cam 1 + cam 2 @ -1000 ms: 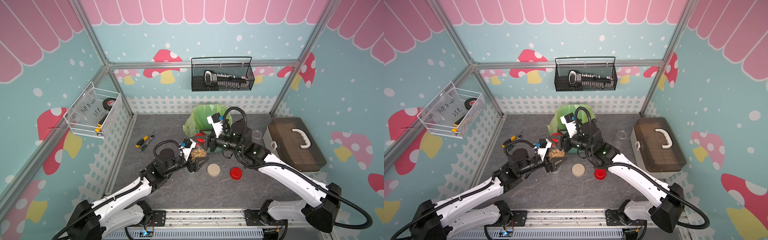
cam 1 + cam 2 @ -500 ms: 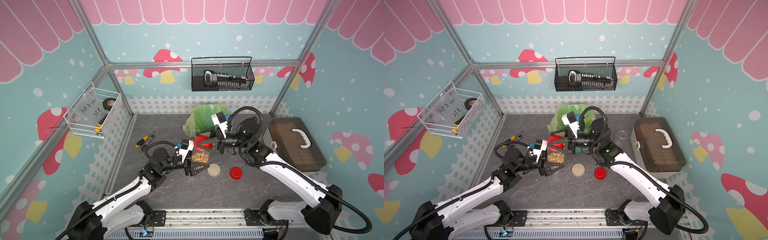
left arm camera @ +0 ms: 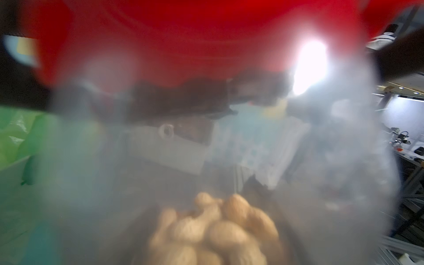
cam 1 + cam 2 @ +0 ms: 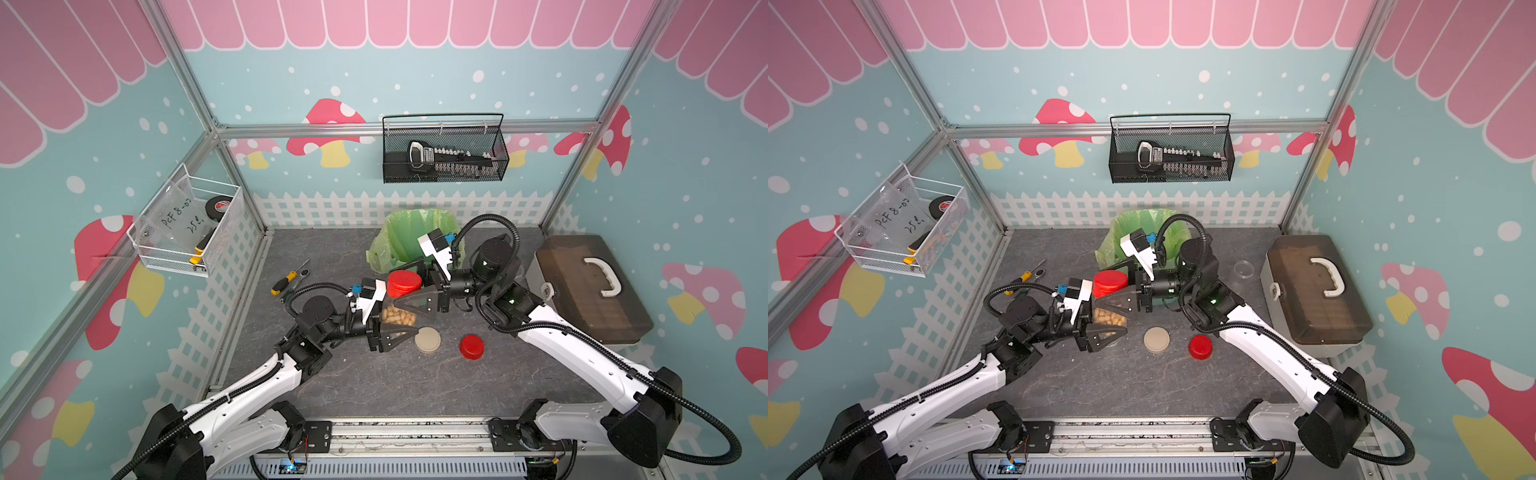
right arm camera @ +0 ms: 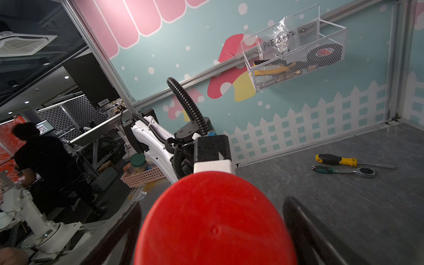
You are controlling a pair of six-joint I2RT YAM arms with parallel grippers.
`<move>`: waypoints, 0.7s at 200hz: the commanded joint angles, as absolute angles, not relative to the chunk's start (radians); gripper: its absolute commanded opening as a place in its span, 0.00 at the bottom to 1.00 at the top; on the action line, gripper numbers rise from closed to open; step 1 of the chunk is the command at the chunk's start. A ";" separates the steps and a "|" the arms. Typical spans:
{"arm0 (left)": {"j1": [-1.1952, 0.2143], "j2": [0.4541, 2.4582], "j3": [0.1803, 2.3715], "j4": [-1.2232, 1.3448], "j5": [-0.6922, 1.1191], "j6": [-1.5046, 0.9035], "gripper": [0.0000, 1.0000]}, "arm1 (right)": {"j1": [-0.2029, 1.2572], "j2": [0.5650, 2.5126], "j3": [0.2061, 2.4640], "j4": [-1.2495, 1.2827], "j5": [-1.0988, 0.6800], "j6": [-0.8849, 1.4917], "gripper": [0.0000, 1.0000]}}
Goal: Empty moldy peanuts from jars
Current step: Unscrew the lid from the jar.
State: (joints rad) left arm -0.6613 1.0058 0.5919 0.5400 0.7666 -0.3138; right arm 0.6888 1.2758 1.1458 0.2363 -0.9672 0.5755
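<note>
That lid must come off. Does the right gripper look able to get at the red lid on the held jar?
Likely yes: the right gripper stands open astride the red lid, which sits on the jar in the left gripper; nothing lies between.

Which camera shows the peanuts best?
Left wrist: the peanuts are closest there, individual nuts showing, though blurred. Both top views show only a small tan cluster. Right wrist shows none; a red lid fills its foreground.
</note>
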 commanded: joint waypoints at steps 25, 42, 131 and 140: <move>-0.655 0.965 0.579 0.489 0.618 -0.252 0.33 | 0.692 1.231 1.164 0.113 -0.836 0.490 0.98; -0.665 0.955 0.575 0.455 0.534 -0.220 0.33 | 0.693 1.199 1.166 0.049 -0.750 0.451 0.99; -0.741 0.967 0.577 0.363 0.143 -0.097 0.33 | 0.693 1.086 1.119 0.021 -0.519 0.426 0.99; -0.742 0.975 0.577 0.362 0.113 -0.094 0.33 | 0.692 1.079 1.106 0.041 -0.485 0.433 0.99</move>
State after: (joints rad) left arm -0.7353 0.9688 0.5800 0.3687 0.2626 -0.1368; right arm 0.6888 1.1069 1.1397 0.0200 -0.5873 0.4442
